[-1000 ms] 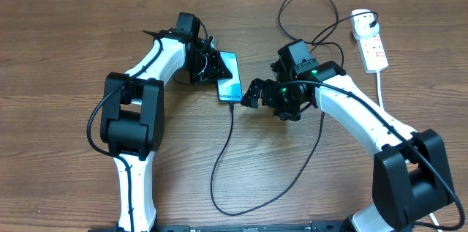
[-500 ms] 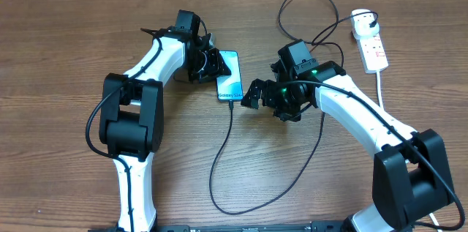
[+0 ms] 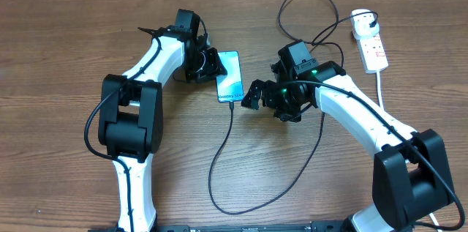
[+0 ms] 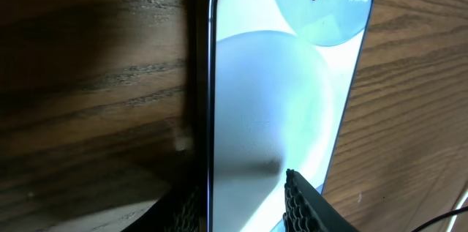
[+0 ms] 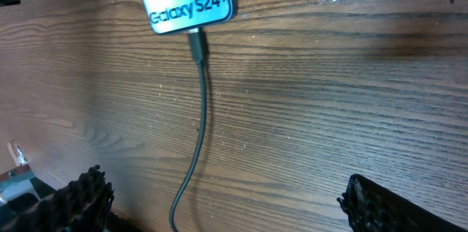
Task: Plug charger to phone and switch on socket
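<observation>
Nearest, the black charger loops across the bench. Further on, its small tip sits in the bottom of the phone, which lies flat in the middle, so that part looks done. The right hand hangs just beside the tip, fingers wide apart, holding nothing. The left hand is at the phone's left edge, fingers a little apart. Far back, the white plug is in the socket. Its switch is too small to read. Drawing the hands back is likely what is left.

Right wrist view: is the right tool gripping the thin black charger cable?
No, the right tool stands wide open, and the thin black charger cable lies on the wooden table untouched by it.
</observation>
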You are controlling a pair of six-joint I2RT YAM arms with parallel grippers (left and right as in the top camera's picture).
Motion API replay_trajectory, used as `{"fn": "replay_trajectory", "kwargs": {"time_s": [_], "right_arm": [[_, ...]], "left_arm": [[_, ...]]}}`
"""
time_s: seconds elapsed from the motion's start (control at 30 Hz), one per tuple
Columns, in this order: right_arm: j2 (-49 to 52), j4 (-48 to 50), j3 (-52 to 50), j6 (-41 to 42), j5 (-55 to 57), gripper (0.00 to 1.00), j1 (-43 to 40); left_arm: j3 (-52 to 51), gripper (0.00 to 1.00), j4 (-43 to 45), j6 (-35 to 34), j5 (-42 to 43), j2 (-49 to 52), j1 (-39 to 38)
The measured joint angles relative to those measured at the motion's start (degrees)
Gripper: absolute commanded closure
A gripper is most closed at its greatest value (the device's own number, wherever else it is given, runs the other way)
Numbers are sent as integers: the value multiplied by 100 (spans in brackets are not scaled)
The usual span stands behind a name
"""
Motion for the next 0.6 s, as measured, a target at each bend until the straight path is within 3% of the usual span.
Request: {"fn": "replay_trajectory", "kwargs": {"time_s": [0.3,0.33,0.37,0.47,0.6], "right_arm": [[0,-15,2,-20,238,0,0],[0,-118,33,-81,291,0,-4],[0,-407,173,-192,435,0,-31],[68,-2103,1624,-308,1349,0,-245],[35,-2662,3202,-361,2256,0,-752]], "left_arm": [[50,64,-649,-42,-975,-164,2],[50,39,-669,-42,-1049,-186,7],[42,0,-739,-44,-1233,-278,33],[7,0,-942,-44,-1502,-901,234],[11,0,-1191,-87,-1720,-2232,774]]}}
